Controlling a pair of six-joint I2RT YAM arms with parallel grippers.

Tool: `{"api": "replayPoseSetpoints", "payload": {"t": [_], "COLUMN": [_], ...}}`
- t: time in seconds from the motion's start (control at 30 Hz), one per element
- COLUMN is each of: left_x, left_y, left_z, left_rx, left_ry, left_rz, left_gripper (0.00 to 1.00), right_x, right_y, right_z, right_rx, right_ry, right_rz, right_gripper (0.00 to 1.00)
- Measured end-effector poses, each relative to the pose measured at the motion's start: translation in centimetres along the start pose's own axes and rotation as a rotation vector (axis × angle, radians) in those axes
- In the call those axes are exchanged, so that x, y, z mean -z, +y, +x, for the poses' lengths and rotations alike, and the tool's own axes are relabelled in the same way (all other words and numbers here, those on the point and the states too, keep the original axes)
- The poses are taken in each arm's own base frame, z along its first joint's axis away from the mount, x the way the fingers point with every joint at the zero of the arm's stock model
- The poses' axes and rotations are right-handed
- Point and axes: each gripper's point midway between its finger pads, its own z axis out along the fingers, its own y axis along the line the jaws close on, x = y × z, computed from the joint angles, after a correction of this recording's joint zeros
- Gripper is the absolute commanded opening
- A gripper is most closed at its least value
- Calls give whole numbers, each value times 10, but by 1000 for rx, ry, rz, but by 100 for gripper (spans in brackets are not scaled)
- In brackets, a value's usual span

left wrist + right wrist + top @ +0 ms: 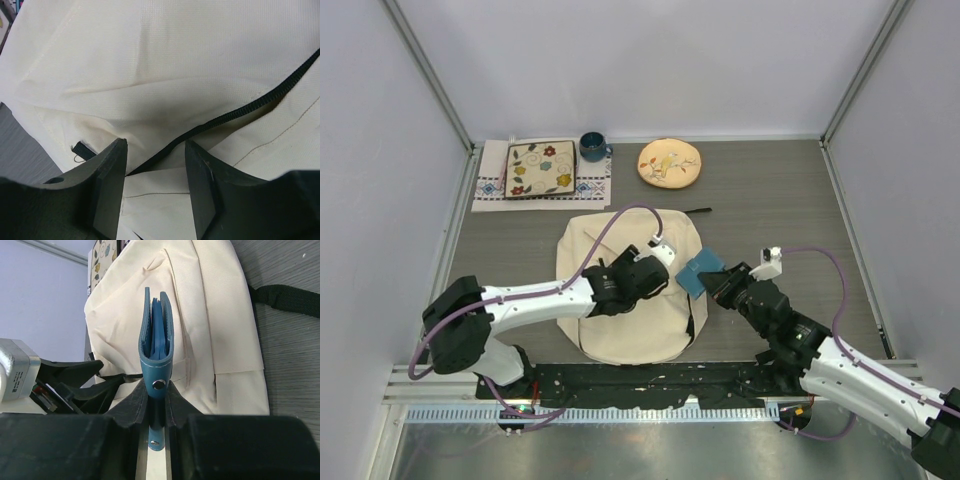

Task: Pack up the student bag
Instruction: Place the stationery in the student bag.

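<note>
The student bag (620,338), a cream fabric backpack, lies flat at the middle of the table. My left gripper (656,268) is over its middle. In the left wrist view the bag (150,60) fills the frame and a black zipper line (240,112) runs across it. My left gripper (155,172) is open, with a cream fabric flap lying between its fingers. My right gripper (717,284) is shut on a blue leather wallet (700,272) at the bag's right edge. In the right wrist view the wallet (157,340) stands upright in my right gripper (157,396), with the bag (215,315) behind it.
At the back stand a square floral dish (541,168) on a patterned mat, a dark blue cup (592,147) and a round yellowish floral plate (669,162). A thin black item (697,211) lies behind the bag. A black strap (290,299) trails on the table right of the bag.
</note>
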Motion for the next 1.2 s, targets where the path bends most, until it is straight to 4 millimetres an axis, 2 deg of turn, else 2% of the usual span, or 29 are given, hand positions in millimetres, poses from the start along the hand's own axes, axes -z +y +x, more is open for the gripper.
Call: {"api": "replayPoseSetpoints", "payload": {"t": [0.1, 0.2, 0.3, 0.5, 0.6, 0.97, 1.2], "left_x": [-4, -7, -9, -13, -14, -13, 1], "left_y": [1, 0, -2, -6, -7, -6, -5], "left_z": [-3, -5, -5, -6, -7, -9, -23], "left_rx": [19, 35, 39, 41, 45, 69, 127], "left_ry": [-31, -54, -63, -69, -73, -77, -112], "left_rz": [-30, -40, -37, -36, -35, -44, 3], "left_gripper": [42, 27, 22, 5, 0, 0, 0], "right_x": [1, 2, 2, 2, 2, 2, 2], "right_y": [1, 3, 3, 3, 3, 2, 2], "right_z": [-1, -2, -2, -2, -2, -2, -2], "right_rx": [-4, -7, -8, -10, -10, -10, -10], "right_ry": [-4, -8, -8, -8, -8, -8, -8], "right_rz": [-8, -14, -16, -16, -16, -14, -15], "right_gripper": [2, 2, 2, 2, 2, 2, 2]}}
